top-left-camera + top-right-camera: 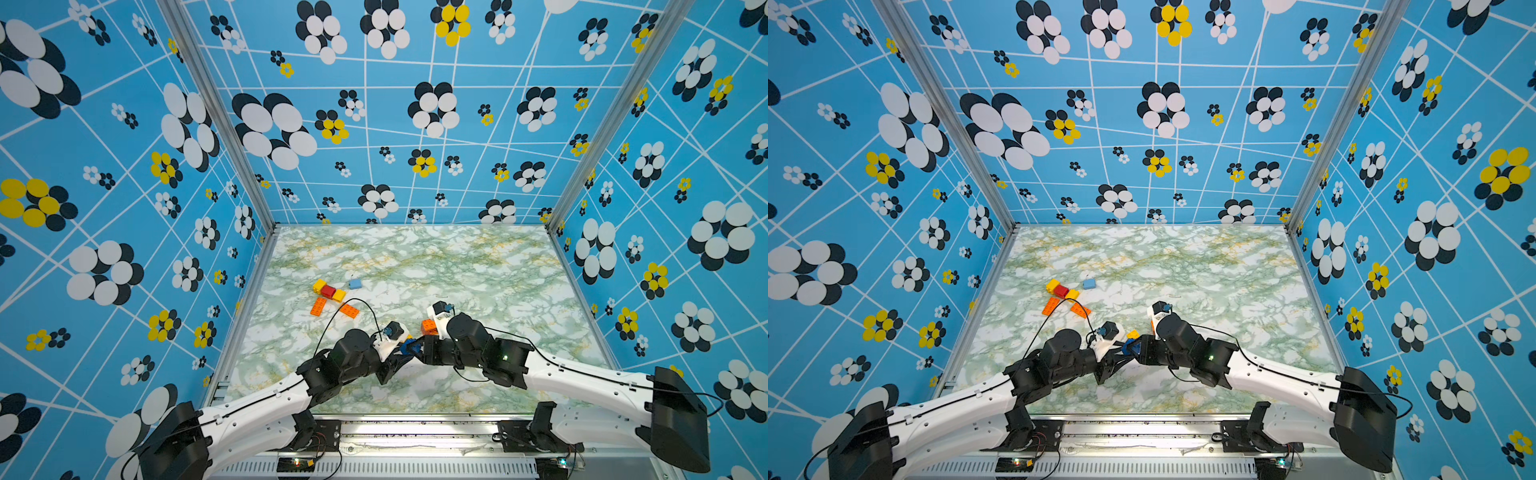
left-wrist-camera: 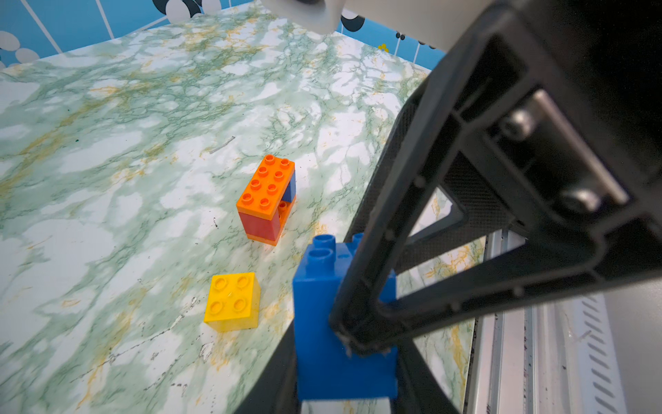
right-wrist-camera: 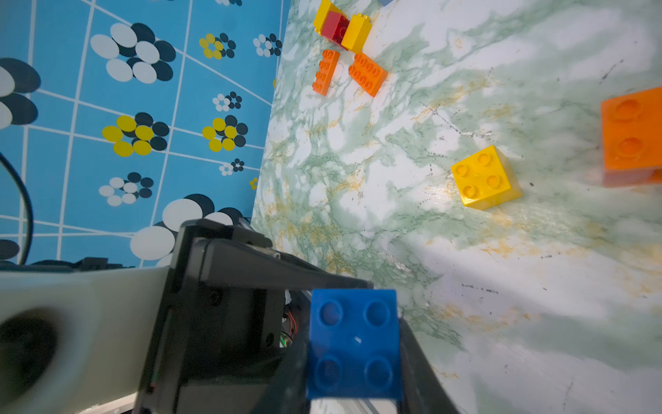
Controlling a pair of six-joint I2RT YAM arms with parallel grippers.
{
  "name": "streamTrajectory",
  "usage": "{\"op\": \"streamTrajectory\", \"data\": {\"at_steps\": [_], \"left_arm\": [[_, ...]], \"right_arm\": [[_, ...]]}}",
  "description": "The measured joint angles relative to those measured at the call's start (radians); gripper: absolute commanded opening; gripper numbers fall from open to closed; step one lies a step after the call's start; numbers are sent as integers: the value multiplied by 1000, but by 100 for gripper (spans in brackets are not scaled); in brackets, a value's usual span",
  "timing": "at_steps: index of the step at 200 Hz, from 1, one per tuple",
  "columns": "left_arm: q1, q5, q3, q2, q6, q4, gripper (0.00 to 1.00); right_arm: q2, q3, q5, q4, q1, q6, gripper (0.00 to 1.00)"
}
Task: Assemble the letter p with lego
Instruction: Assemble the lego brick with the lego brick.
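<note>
1. The left gripper (image 2: 344, 358) is squeezing the blue brick (image 2: 322, 322) between its two fingers.
2. The right gripper (image 3: 354, 358) is squeezing the same blue brick too, with a dark finger pressing on each side. Both grippers are holding it together.
3. In both top views the two grippers are meeting tip to tip near the front middle of the table (image 1: 457, 270). A bit of the blue brick is peeking out between them.
4. A yellow brick (image 2: 233, 301) is lying on the table just beside them, bumps up.
5. A small build (image 2: 267, 200) is standing a little farther back, near the right gripper. An orange top piece (image 2: 267, 182) is sitting on a red part (image 2: 259, 224) and a blue part (image 2: 291, 186), with a gap between them. An orange bottom piece (image 2: 283, 215) is lying under them.
6. Well apart, toward the left side, loose bricks are lying. A red brick (image 1: 328, 291) is sitting between two yellow end bricks (image 1: 319, 285) and touching them.
7. Two orange flat pieces (image 1: 318, 306) are lying just in front of that row.
8. A pale blue brick (image 1: 355, 284) is sitting near the row, alone.
</note>
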Motion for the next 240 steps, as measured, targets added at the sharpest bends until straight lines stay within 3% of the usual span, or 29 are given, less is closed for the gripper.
{"op": "streamTrajectory", "data": {"at_steps": [23,46,90,137,240], "left_arm": [[6,-49,-10,-35,6,-11,83],[43,-127,-39,-135,-23,-30,100],[236,-286,-94,-393,-128,-111,99],[428,-312,-145,-551,-248,-204,99],[477,-307,-156,-556,-307,-242,99]], "right_arm": [[2,34,59,-63,3,-40,17],[12,62,140,-117,3,-96,15],[122,101,305,-156,38,-222,13],[270,109,433,-86,69,-320,13],[422,180,514,22,69,-443,13]]}}
